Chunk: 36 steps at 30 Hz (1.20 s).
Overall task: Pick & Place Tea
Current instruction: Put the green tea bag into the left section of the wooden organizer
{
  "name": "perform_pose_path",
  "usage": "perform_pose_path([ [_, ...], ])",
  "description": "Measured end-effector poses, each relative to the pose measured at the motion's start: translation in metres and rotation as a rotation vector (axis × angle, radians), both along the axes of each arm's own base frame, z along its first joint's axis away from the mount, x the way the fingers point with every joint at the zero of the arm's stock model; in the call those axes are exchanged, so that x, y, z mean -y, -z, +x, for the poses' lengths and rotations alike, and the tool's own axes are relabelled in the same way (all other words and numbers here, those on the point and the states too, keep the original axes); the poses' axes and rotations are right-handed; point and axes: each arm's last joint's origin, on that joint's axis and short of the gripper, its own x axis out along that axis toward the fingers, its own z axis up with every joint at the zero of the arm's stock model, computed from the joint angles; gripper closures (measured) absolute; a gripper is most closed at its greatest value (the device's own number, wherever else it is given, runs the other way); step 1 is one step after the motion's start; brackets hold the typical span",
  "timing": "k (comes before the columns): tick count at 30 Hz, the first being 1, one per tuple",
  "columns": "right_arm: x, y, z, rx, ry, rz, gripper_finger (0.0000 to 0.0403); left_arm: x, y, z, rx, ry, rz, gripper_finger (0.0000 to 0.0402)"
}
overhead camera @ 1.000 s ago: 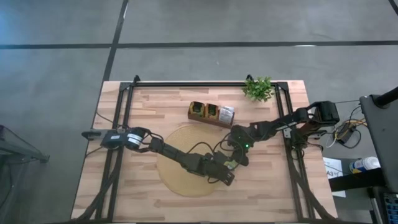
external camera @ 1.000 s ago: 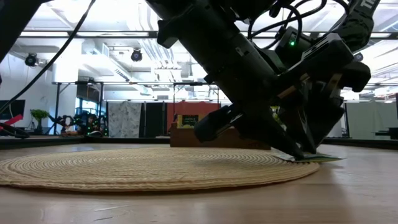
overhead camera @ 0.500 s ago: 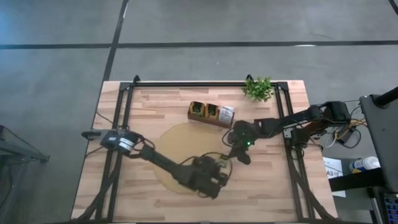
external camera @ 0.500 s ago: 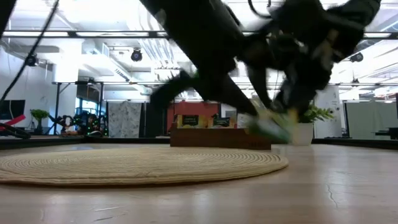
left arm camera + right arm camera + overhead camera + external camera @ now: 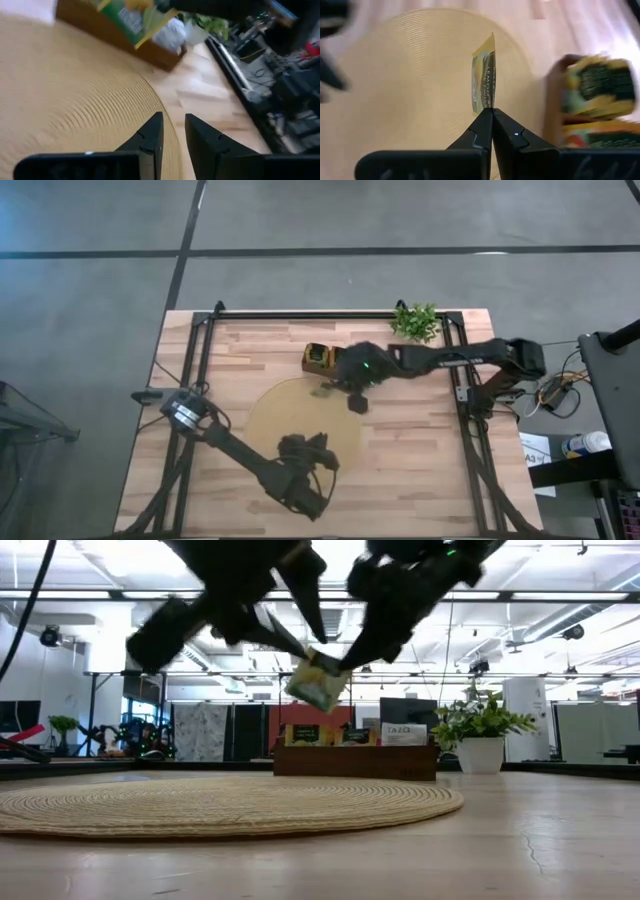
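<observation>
Carry step: my right fingers (image 5: 492,112) clench a yellow-green tea sachet (image 5: 483,85) aloft over the round mat's (image 5: 275,405) one o'clock edge, beside the tray (image 5: 318,358); my left fingers (image 5: 172,131) idle, slightly parted; next, presumably, lower it into a compartment.

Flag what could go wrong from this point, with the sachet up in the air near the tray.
1. The right gripper pinches the tea sachet only by its bottom edge, so a fast swing might shake it loose over the round mat.
2. The tray already looks packed with sachets, so this one may catch on them rather than slide in.
3. The left gripper is raised over the mat, empty; it seems clear, though the arms work close together.
</observation>
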Motion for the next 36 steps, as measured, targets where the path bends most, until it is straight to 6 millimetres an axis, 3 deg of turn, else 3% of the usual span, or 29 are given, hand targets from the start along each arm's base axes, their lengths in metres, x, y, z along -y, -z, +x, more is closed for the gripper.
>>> perform_pose_path([
  [7,0.048,0.006,0.035,-0.1,0.11,-0.073,0.0394,-0.034,-0.035,-0.026,-0.134,-0.036,0.063,0.0326],
  [13,0.071,0.008,0.061,-0.196,0.13,-0.163,0.0394,-0.069,-0.049,-0.079,-0.215,-0.016,0.091,0.0326],
  [21,0.082,0.013,0.081,-0.33,0.13,-0.293,0.0394,-0.113,-0.044,-0.148,0.02,0.008,-0.051,0.0326],
  [27,0.082,0.019,0.086,-0.388,0.137,-0.304,0.0394,-0.133,-0.032,-0.168,0.225,0.094,-0.175,0.0326],
  [36,0.08,0.034,0.091,-0.399,0.154,-0.22,0.0394,-0.163,-0.007,-0.184,0.253,0.193,-0.302,0.0326],
])
